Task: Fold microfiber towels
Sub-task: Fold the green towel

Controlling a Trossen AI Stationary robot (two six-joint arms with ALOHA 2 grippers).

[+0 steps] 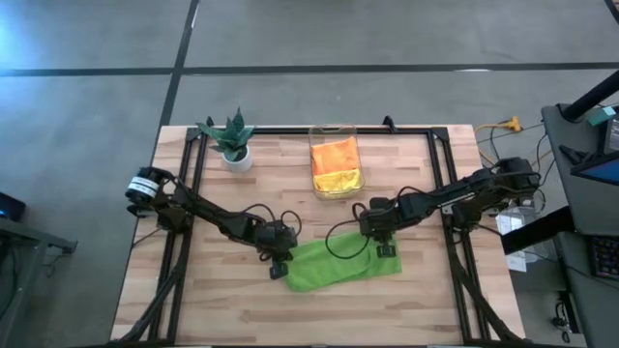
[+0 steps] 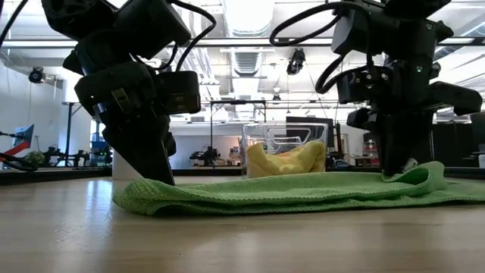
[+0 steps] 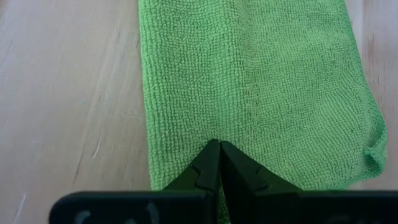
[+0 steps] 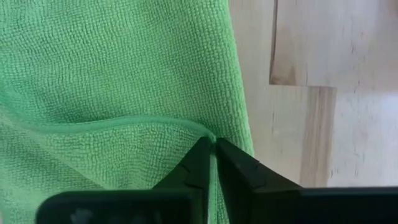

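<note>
We are mid-fold on the green towel, lying near-centre on the table: left gripper pinches its left end, right gripper pinches the upper layer's loose hem, so next the left should keep hold while the right pulls that layer out to the right.

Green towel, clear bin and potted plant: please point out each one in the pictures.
green towel [image 1: 338, 265], high view, middle of the cloth.
clear bin [image 1: 334, 129], high view, far rim.
potted plant [image 1: 237, 159], high view, white pot.

Potted plant beside clear bin on table.
</note>
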